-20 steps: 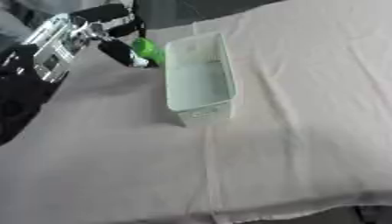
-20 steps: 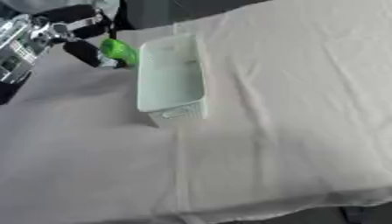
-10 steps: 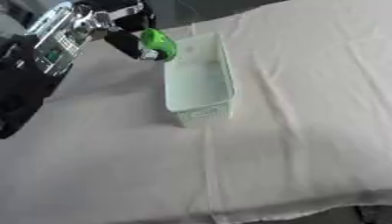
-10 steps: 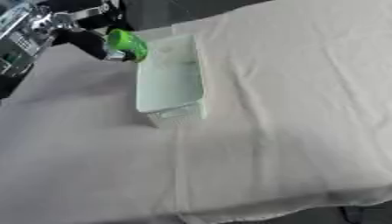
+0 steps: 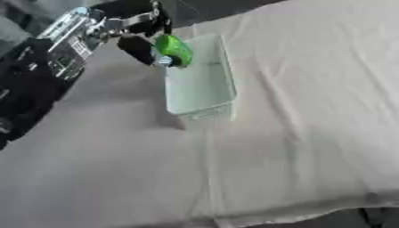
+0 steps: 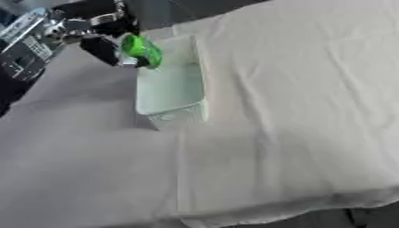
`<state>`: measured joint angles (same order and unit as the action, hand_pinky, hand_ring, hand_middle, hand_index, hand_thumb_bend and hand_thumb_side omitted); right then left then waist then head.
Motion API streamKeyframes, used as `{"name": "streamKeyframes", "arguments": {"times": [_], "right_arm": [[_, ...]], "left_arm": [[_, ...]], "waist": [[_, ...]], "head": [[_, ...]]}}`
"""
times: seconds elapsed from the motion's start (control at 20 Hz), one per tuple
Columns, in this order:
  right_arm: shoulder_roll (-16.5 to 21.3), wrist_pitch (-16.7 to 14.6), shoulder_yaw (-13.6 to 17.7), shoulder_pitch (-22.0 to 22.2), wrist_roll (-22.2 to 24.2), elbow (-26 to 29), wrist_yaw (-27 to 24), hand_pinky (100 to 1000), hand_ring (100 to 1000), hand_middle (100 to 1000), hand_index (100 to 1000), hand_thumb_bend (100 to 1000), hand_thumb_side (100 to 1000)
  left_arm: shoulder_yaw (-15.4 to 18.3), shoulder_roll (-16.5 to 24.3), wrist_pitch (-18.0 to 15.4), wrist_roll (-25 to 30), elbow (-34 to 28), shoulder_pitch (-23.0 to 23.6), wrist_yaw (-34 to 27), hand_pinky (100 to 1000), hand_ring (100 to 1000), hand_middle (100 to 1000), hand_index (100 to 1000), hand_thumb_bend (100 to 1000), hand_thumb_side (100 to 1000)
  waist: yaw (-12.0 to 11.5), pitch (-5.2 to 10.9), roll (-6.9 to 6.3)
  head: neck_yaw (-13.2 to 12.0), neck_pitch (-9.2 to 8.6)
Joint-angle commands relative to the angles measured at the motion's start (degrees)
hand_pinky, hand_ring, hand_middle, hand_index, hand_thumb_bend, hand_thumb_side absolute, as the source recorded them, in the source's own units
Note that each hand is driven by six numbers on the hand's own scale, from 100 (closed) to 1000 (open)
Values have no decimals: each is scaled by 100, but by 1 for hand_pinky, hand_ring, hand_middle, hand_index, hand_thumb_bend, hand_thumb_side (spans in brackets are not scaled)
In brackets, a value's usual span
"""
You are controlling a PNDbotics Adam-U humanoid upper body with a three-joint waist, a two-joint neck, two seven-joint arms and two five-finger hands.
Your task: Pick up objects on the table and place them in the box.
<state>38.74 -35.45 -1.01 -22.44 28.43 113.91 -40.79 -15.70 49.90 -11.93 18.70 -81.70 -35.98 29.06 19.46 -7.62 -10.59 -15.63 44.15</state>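
A small green object [image 5: 174, 49], rounded and glossy, hangs in the air over the far left corner of the box [image 5: 222, 91]. What kind of thing it is cannot be made out beyond its colour and shape. It is tilted, its upper end leaning left toward the hand and its lower end pointing down to the right, into the box. It touches neither the box nor the cloth.

The left hand [image 5: 139, 34] holds it: dark fingers curl around the green object from above and from the left, with a thick black finger or thumb [image 5: 137, 49] just beside its lower left side. The hand reaches in from the upper left, behind it a silver and black forearm [image 5: 66, 42] with exposed parts that runs toward the left edge of the view.

The box is a pale mint-green rectangular bin, open at the top, lying lengthwise away from the camera and a little askew. Its near end wall shows a grid of small slots. Nothing can be seen lying inside it.

The box stands on a table covered by a light grey-white cloth [image 5: 311, 111], creased in long folds right of the box. The cloth's near edge drops off at the bottom of the view.

The right hand shows in neither view.
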Motion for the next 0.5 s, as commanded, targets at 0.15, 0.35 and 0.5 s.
{"name": "streamKeyframes", "arguments": {"times": [0.15,0.35,0.5], "right_arm": [[161,-327,18,-106,368,68,-64,693,786,847,896,100,561],[164,-325,24,-98,375,68,-73,693,786,847,896,100,560],[166,-330,41,-63,369,68,-62,692,786,847,896,100,568]], "left_arm": [[122,107,-667,-9,-90,-54,187,1000,1000,1000,1000,731,836],[222,88,-840,-316,-50,15,163,1000,1000,1000,1000,676,846],[441,-9,-719,-1188,-206,194,-44,869,904,958,968,539,696]], "waist": [[-1,118,31],[-13,123,34],[-48,129,47]], "head": [[-6,-3],[-11,-3],[-11,-75]]}}
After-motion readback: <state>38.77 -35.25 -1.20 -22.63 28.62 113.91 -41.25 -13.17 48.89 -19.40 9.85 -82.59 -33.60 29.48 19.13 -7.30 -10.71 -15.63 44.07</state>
